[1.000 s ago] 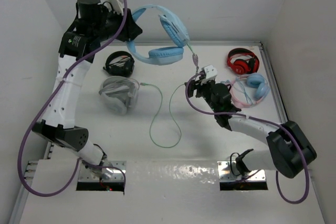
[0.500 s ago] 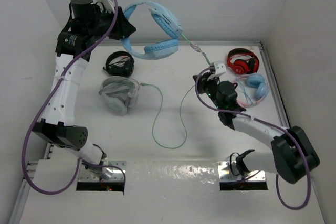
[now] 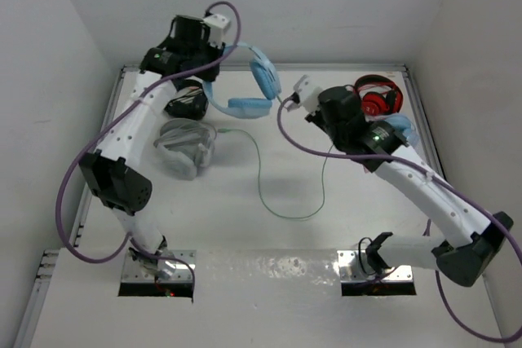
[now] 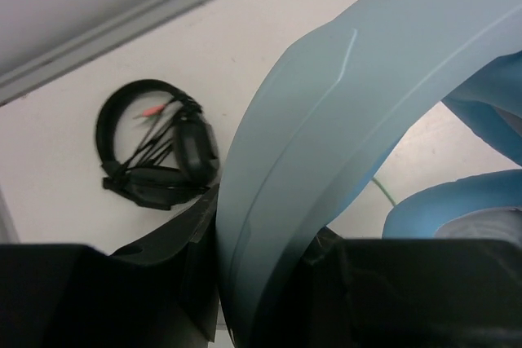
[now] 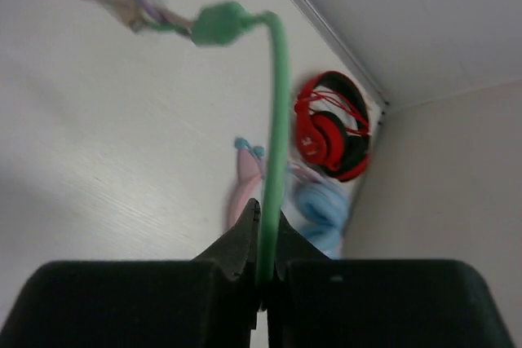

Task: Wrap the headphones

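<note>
Between right jaws: pinched headphones cable (image 5: 280,120).

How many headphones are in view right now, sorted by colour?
Light-blue headphones: 1
Black headphones: 1
Grey-white headphones: 1
Red headphones: 1
Pink-and-blue headphones: 1
Total: 5

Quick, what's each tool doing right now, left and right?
Left tool: closed, holding the headphones.
Right tool: closed, pinching the green cable.
</note>
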{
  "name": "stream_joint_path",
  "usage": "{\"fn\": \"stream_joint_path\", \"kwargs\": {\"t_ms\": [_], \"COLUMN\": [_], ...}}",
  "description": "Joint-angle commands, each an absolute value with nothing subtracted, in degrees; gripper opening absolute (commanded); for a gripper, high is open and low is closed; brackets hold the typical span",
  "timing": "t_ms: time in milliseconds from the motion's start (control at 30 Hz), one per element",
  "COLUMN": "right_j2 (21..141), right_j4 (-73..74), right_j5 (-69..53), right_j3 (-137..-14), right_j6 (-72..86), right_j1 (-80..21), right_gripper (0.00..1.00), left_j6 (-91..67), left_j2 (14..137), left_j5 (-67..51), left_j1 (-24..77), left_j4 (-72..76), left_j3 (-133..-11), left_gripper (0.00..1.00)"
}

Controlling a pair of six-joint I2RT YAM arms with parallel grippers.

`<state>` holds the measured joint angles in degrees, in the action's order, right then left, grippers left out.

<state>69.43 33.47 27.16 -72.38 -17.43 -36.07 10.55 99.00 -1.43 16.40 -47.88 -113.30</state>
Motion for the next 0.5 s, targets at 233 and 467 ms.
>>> {"fn": "stream_joint_path", "kwargs": {"t_ms": [233,467], "right_j2": [74.3,72.2], "right_j4": [25.2,5.3], "right_j5": [46.5,33.6], "right_j3": [-80.7,-76.2], "right_j6": [-44.9,-54.4], "right_j1": [-52.5,-54.3], "right_gripper": [0.00,0.11], "left_j6": [21.5,27.4], "left_j2": [100.4,99.4], "left_j5": [0.3,-10.6], "left_j1": [27.9,32.7], "left_j4": [-44.2,-45.0], "left_j3": [-108.4,-105.1], "left_gripper": [0.00,0.00]}}
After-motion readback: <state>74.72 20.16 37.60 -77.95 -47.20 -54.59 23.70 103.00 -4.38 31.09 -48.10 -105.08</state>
